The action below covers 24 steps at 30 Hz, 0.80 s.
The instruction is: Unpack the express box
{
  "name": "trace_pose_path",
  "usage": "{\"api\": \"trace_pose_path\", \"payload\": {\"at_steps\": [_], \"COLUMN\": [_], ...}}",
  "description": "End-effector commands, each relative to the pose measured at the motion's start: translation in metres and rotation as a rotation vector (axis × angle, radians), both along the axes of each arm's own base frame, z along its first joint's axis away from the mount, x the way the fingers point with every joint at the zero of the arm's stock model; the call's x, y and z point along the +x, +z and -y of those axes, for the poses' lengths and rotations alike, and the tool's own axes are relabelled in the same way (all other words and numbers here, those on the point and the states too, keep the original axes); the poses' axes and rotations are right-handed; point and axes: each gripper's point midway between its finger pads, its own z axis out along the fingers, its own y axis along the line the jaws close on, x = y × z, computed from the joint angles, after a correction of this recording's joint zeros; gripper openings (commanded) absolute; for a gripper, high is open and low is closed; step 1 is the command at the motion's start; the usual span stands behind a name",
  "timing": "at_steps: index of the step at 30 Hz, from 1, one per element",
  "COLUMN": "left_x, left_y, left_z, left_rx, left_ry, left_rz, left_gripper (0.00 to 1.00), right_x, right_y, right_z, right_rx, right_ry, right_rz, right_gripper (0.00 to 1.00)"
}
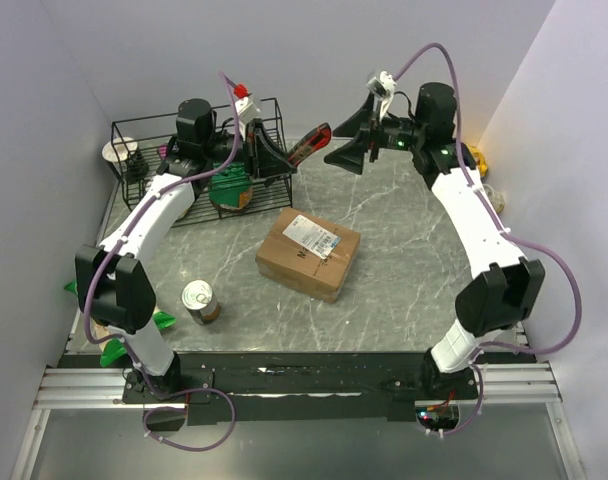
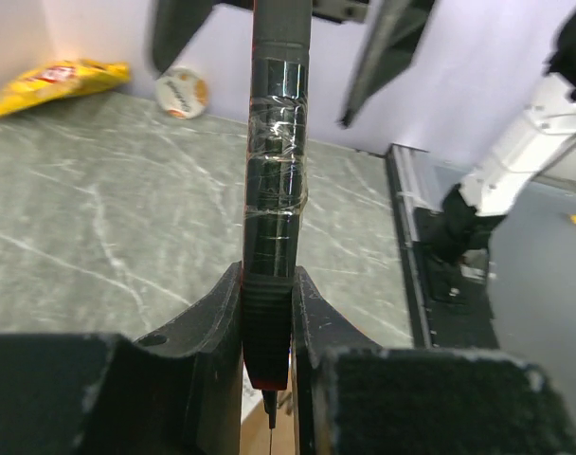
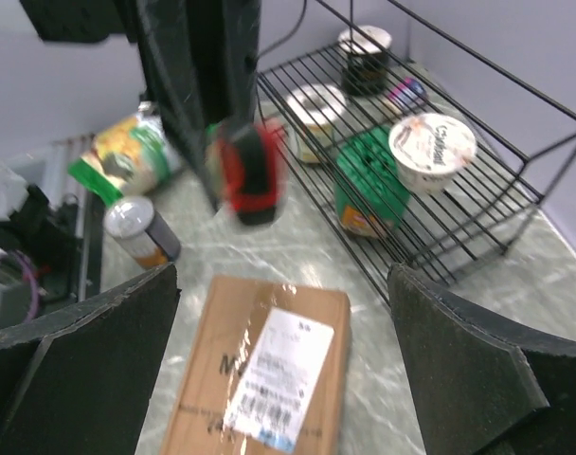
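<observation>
- Between the two fingers of the left gripper [image 2: 269,294] sits one black-and-red tool [image 2: 274,190]. The jaws are clamped against both sides of its handle, which is wrapped in clear tape.
- The tool runs out at a slant from that gripper. In the left wrist view its far end passes between the two fingers of the right gripper [image 3: 283,284], with a gap on each side.
- The right gripper's jaws are spread wide and hold nothing.
- One express box [image 3: 264,379] lies flat on the table [image 1: 404,290], below the right gripper and framed between its two fingers in the right wrist view. One white label sits under clear tape on its top.
- From above, the box is well apart from both grippers, on the side towards the arm bases.
- One black wire basket [image 3: 477,223] stands just beside the left gripper, across the tool from the right gripper.
- The basket holds three round lidded tubs [image 3: 432,150] and one green pack [image 3: 369,185]. A small purple item at the back is too blurred to name.
- One can [image 3: 141,227] stands upright on the table, beyond the box from the right gripper and apart from it.
- One green-and-yellow bag [image 3: 127,161] lies past the can.
- Ahead of the left gripper, near the far wall, lie one yellow bag [image 2: 56,81] and one round cup [image 2: 182,92] just beside it.
</observation>
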Motion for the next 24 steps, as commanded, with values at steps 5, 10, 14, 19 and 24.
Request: {"api": "trace_pose_path", "payload": {"at_steps": [5,10,14,19,24], "left_x": [-0.015,-0.007,-0.005,-0.001,0.001], "left_y": [0.035,0.033,0.034,0.033,0.036], "left_z": [0.002,0.005,0.007,0.008,0.007], "left_rx": [-0.052,-0.047,-0.044,-0.046,-0.038], "left_ry": [-0.113,-0.116,-0.12,-0.116,-0.11], "left_rz": [0.024,0.016,0.007,0.009,0.041], "left_gripper": [0.01,0.01,0.01,0.01,0.01], "right_x": [-0.007,-0.01,-0.012,-0.015,-0.014], "right_y": [0.045,0.05,0.048,0.04,0.035], "right_z": [-0.032,-0.043,-0.048,-0.053,-0.056], "right_rx": [0.1,0.108,0.102,0.077,0.058], "right_ry": [0.123,0.167,0.199,0.225,0.226], "right_rz": [0.057,0.047,0.028,0.011,-0.004], "right_gripper": [0.95,0.9,0.81,0.69,0.61]}}
